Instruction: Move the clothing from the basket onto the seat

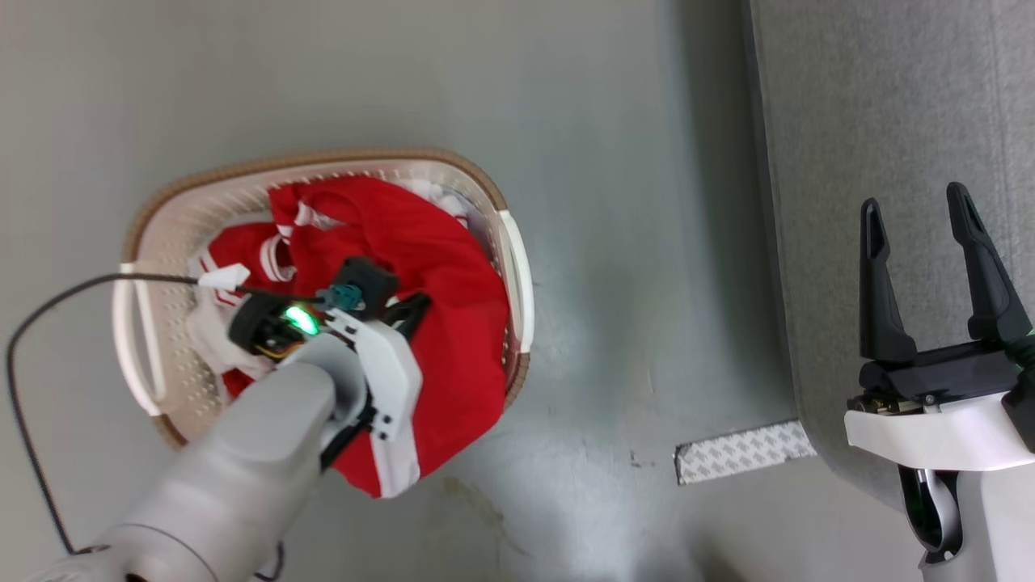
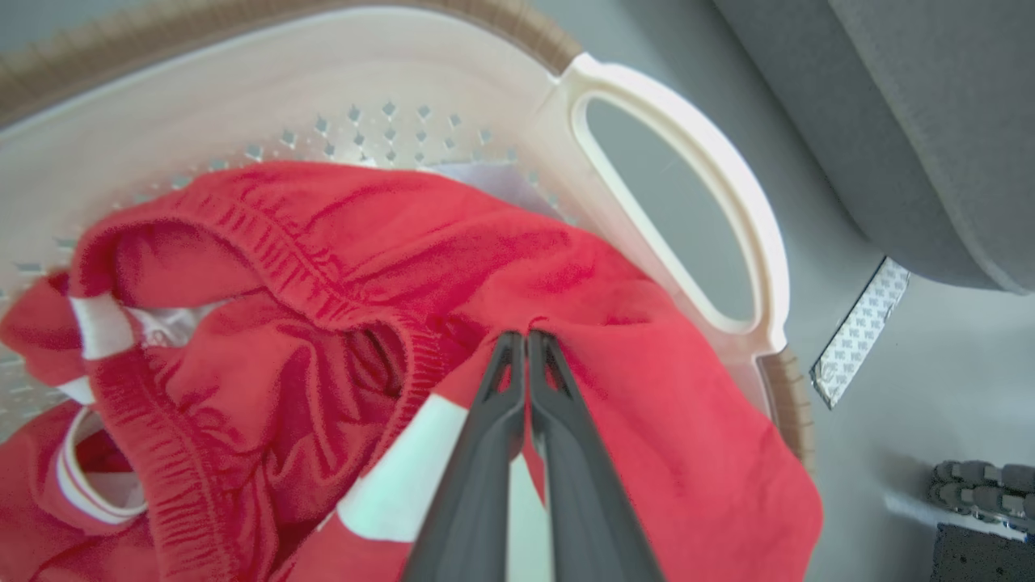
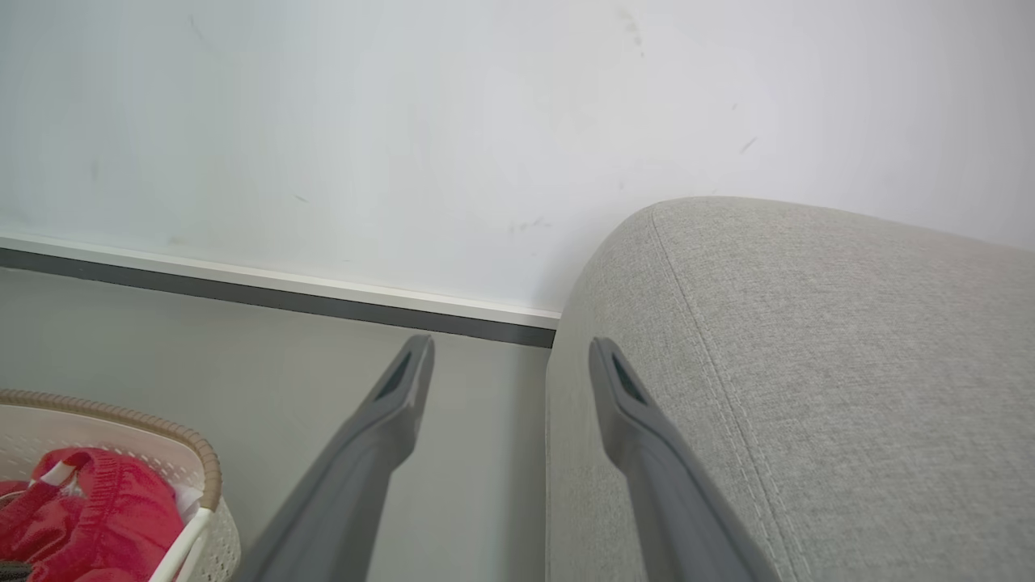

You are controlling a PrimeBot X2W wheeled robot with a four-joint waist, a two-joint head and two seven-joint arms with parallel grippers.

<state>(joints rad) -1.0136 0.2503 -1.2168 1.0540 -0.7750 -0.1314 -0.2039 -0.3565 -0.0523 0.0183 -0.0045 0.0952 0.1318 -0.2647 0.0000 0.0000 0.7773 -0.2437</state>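
The cream basket (image 1: 323, 174) with a brown rim stands on the floor at the left of the head view. Red clothing (image 1: 441, 267) with white stripes fills it and spills over its near edge. My left gripper (image 2: 525, 339) reaches down into the basket, shut on a fold of the red clothing (image 2: 614, 299). In the head view the left gripper (image 1: 408, 311) is mostly hidden behind its wrist. My right gripper (image 1: 918, 202) hangs open over the grey seat (image 1: 889, 97) at the right, nothing between its fingers. The right wrist view shows the seat's (image 3: 808, 364) rounded edge and the basket (image 3: 194, 477) at lower left.
Grey floor (image 1: 631, 202) separates basket and seat. A patterned white tape strip (image 1: 744, 451) lies on the floor by the seat's corner. A black cable (image 1: 32, 339) loops from my left wrist. A pale wall with a dark baseboard (image 3: 275, 295) stands behind.
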